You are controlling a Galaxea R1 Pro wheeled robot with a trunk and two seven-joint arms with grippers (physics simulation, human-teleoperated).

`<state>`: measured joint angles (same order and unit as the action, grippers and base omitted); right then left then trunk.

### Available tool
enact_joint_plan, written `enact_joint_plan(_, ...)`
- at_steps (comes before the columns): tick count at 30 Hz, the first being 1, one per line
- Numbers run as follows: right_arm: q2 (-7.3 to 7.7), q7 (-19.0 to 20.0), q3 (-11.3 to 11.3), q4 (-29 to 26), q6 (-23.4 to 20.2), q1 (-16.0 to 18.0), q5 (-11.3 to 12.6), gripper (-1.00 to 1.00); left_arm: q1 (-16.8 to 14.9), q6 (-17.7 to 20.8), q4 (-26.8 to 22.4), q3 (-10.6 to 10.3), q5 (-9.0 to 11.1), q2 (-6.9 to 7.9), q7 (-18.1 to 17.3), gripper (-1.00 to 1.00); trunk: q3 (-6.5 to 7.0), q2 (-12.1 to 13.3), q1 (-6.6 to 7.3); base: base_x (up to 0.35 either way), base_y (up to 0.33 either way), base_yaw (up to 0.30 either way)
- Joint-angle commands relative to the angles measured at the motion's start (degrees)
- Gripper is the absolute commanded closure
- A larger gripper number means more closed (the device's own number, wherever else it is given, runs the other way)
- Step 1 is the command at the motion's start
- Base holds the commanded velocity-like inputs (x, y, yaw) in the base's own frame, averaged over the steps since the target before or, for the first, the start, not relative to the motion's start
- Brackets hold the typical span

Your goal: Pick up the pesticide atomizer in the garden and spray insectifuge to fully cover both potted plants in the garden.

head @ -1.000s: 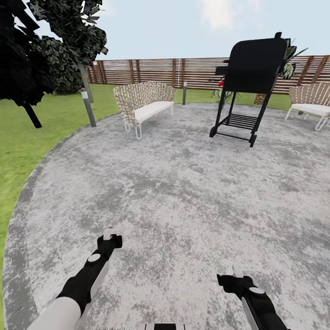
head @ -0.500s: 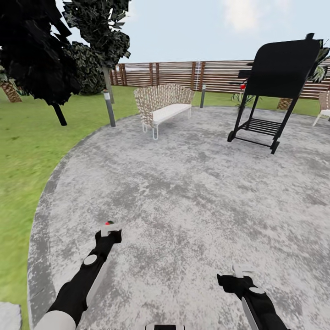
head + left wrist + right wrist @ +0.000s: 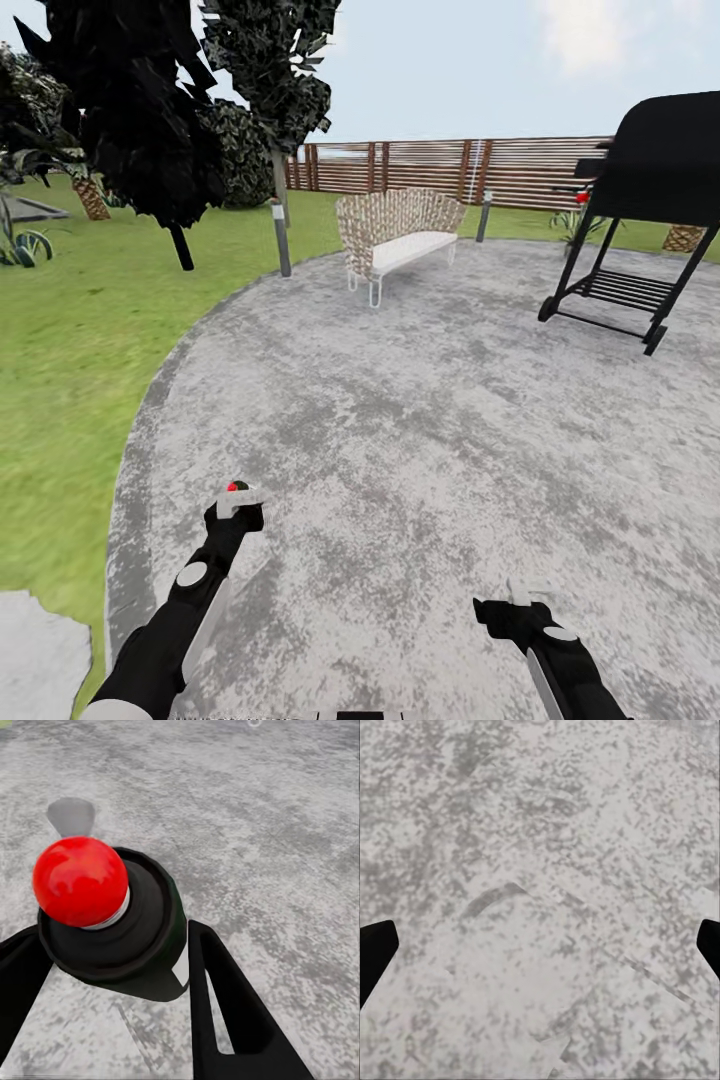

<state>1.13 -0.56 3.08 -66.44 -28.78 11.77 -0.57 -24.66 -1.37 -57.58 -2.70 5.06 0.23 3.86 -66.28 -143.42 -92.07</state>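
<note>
Red button on top of the pesticide atomizer point(image 3: 112, 922) is staring right at my left wrist cam, and my left gripper point(image 3: 235, 503) is clamped on the black bottle, a finger point(image 3: 225, 1012) on each side. From my head cam I'm holding it out low over the grey paved patch point(image 3: 420, 420). My right gripper point(image 3: 520, 597) has its fingers spread wide with nothing in it. Ahead there's a wicker bench point(image 3: 398, 238), a black grill point(image 3: 650, 190) and the wooden fence point(image 3: 440, 168).
</note>
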Motion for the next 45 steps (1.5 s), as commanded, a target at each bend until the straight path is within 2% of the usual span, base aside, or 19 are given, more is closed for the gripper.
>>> enact_joint_plan(1,0.01,-0.1,0.0,-0.1,-0.3,0.0,0.0,-1.0,0.0,-0.1,0.0,-0.2,0.5,0.03,0.4,1.0,0.0,0.0,0.01,0.0,0.0,0.246)
enact_joint_plan(10,0.01,-0.1,-0.1,0.0,-0.3,0.0,-0.1,-1.0,0.0,0.0,0.0,-0.2,0.4,0.03,0.4,1.0,0.35,0.0,0.01,0.034,0.01,0.242)
enact_joint_plan(18,0.01,-0.1,0.0,-0.1,-0.3,0.0,-0.1,-1.0,0.0,0.0,0.0,-0.2,0.4,0.03,0.4,1.0,0.41,0.0,0.01,0.239,0.172,0.071)
enact_joint_plan(31,0.01,-0.1,0.0,-0.1,-0.3,0.0,0.0,-1.0,0.0,0.0,0.0,-0.2,0.5,-0.02,0.4,1.0,0.41,0.0,0.01,0.223,0.17,0.244)
enact_joint_plan(45,0.01,-0.1,0.1,-0.1,-0.3,0.0,0.0,-1.0,0.0,0.0,0.0,-0.2,0.5,-0.05,0.5,1.0,0.41,0.0,0.01,0.017,0.013,0.259)
